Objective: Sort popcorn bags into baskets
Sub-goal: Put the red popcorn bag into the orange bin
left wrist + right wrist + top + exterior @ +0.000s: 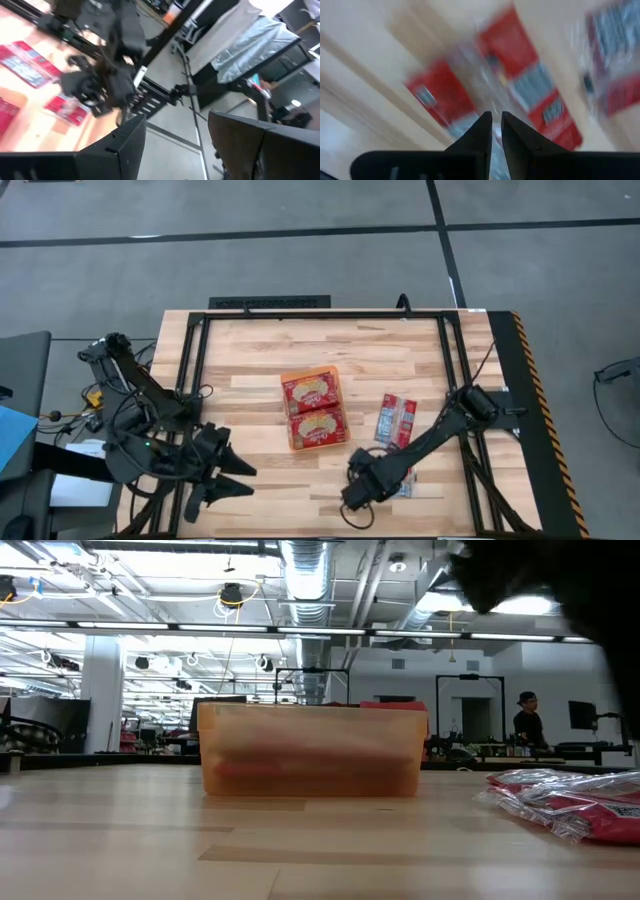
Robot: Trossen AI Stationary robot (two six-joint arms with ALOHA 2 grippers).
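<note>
- The right gripper (352, 502) is low over the front of the pale wooden desk (260, 350), its two dark fingers (482, 131) drawn narrow with only a thin slit between them; whether they pinch anything I cannot tell.
- Just past those fingers lies a flat red popcorn bag (532, 85) in clear wrapping, grey-blue and white print up.
- Farther from that gripper, toward the right arm's base, one more red packet lies on the desk.
- The small orange rectangular plastic basket (284, 385) stands near the desk's middle, up and to the left of the right gripper, well apart from it; two red bags (316, 426) with the yellowish popcorn picture up fill it.
- The left gripper (243, 479) waits at the desk's front left corner, fingers (117, 147) spread wide and holding nothing, the basket off to its right.
</note>
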